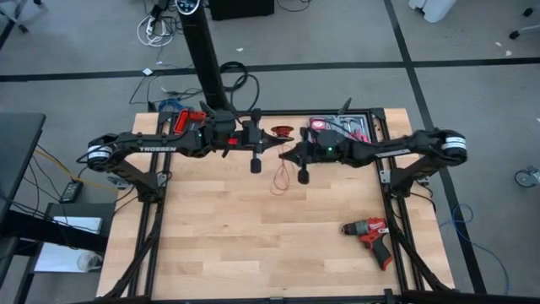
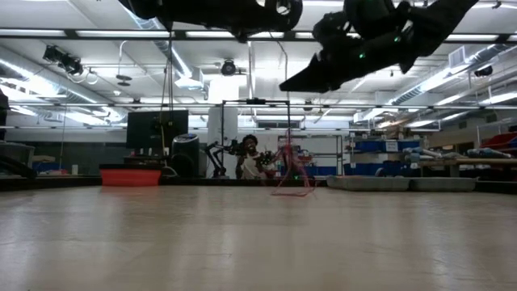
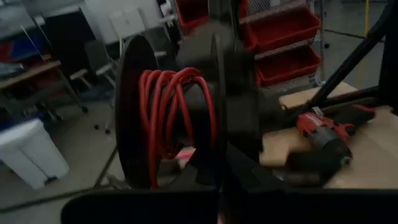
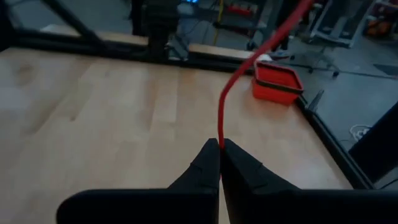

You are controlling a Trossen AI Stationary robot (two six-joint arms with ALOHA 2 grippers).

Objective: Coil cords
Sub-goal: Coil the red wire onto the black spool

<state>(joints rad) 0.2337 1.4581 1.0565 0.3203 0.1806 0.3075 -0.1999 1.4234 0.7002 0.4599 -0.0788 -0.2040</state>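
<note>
The cord is a thin red wire. Part of it is wound on a black spool (image 3: 180, 112), which sits at the tip of my left gripper (image 3: 221, 186), held level above the table's far middle (image 1: 272, 145). From the spool (image 1: 281, 131) the cord (image 4: 219, 118) runs to my right gripper (image 4: 219, 152), which is shut on it just right of the left one (image 1: 285, 157). Below the grippers a slack loop of cord (image 1: 280, 179) hangs down, and its bottom (image 2: 292, 187) rests on the table. My left gripper is shut on the spool at the edge of one black flange (image 3: 217, 155), coming in level from the table's left. The spool is lifted clear with its flanges upright; the dark fingers hide the exact place of contact. My right gripper pinches a single strand of the red cord (image 4: 219, 142) between its two fingertips, slanting slightly down from the table's right. The cord rises from the fingertips and bends off toward the spool, clear of the table.
A red and black drill (image 1: 371, 235) lies at the near right of the wooden table (image 1: 211, 245). A tray of tools (image 1: 342, 127) stands at the far right edge. A red bin (image 1: 190, 118) stands at the far left.
</note>
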